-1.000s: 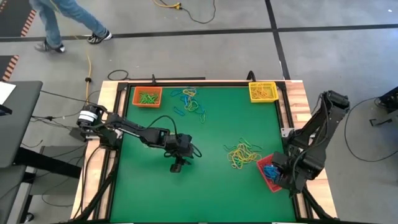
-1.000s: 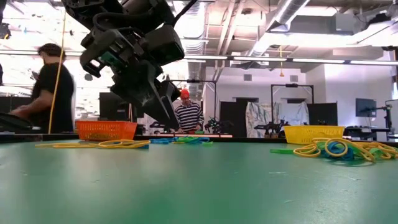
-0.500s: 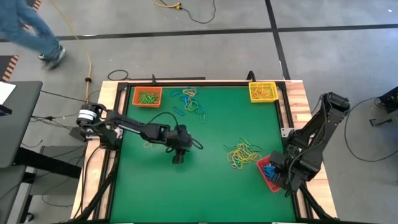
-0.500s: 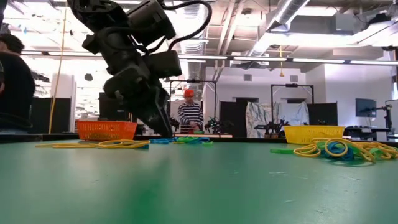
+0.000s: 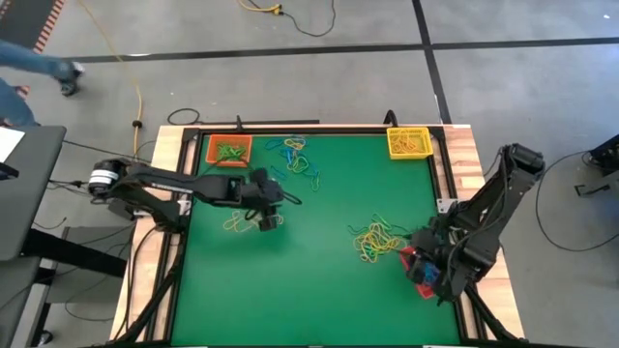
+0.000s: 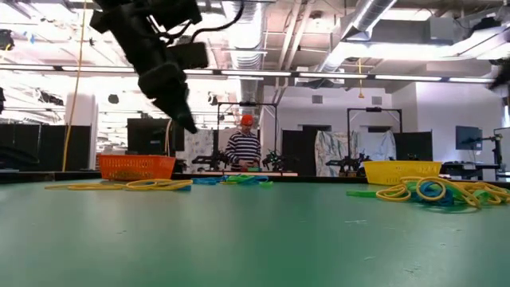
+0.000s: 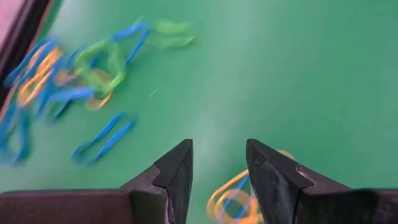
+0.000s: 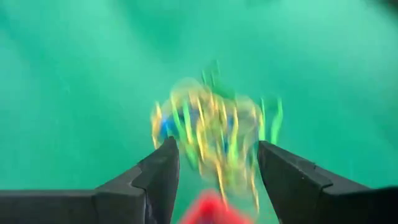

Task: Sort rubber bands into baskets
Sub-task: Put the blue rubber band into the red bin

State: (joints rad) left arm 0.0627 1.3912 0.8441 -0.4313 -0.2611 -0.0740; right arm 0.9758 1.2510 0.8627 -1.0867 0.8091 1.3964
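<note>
Rubber bands lie in three lots on the green table: a blue, green and yellow pile (image 5: 295, 159) at the far side, a mostly yellow pile (image 5: 377, 240) at the right, and a few yellow bands (image 5: 235, 222) at the left. My left gripper (image 5: 266, 220) hangs open above the table beside those few bands (image 7: 233, 199), nothing between its fingers. My right gripper (image 8: 214, 165) stands open over the red basket (image 5: 423, 274), pointing at the right pile (image 8: 208, 134). The orange basket (image 5: 229, 150) holds green bands. The yellow basket (image 5: 408, 142) holds yellow ones.
Black rails (image 5: 164, 174) frame the table. In the low view the orange basket (image 6: 135, 166) and yellow basket (image 6: 402, 170) stand at the far edge, with people in the room behind. Bare green table lies along the near side.
My left gripper has risen and gone toward the table's far edge and a little left, tipping up to a shallower slant; it now hangs beside the few yellow bands. My right gripper has swung from over the red basket toward the right pile.
</note>
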